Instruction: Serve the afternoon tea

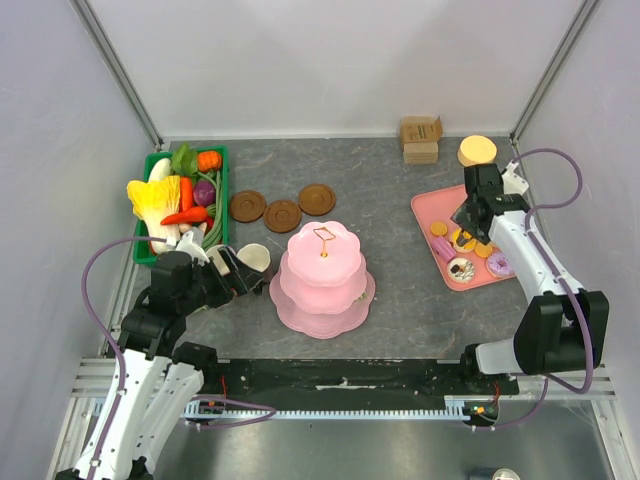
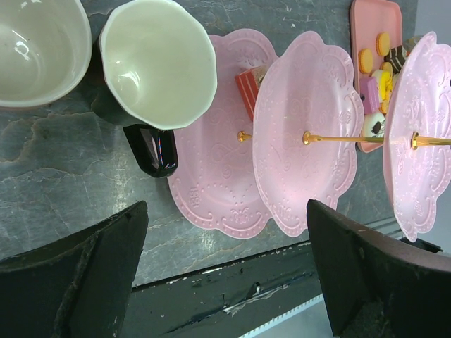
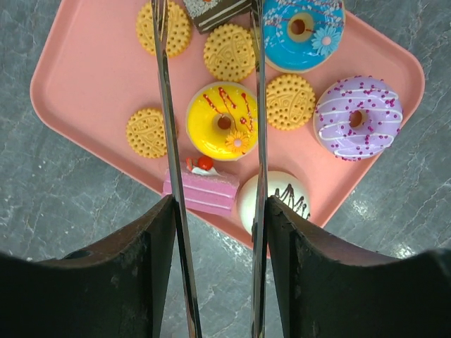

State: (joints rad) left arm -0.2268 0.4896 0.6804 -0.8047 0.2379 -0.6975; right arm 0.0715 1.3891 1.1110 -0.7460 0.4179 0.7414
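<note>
The snacks are lying on the pink tray point(image 3: 63, 77) at the right of the table, well apart from the stand point(image 1: 322, 280). We are picking one: our right gripper point(image 3: 211, 105) is hanging over the yellow donut point(image 3: 222, 120), jaws partly spread and holding nothing. Next we need to drop down and pinch it. Our left gripper point(image 2: 225, 260) is waiting by the mugs point(image 2: 158, 63), jaws wide apart.

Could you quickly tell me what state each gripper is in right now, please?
Left gripper: open, holding nothing, beside the dark mug.
Right gripper: partly open above the pink tray, straddling the yellow donut, nothing gripped.
</note>
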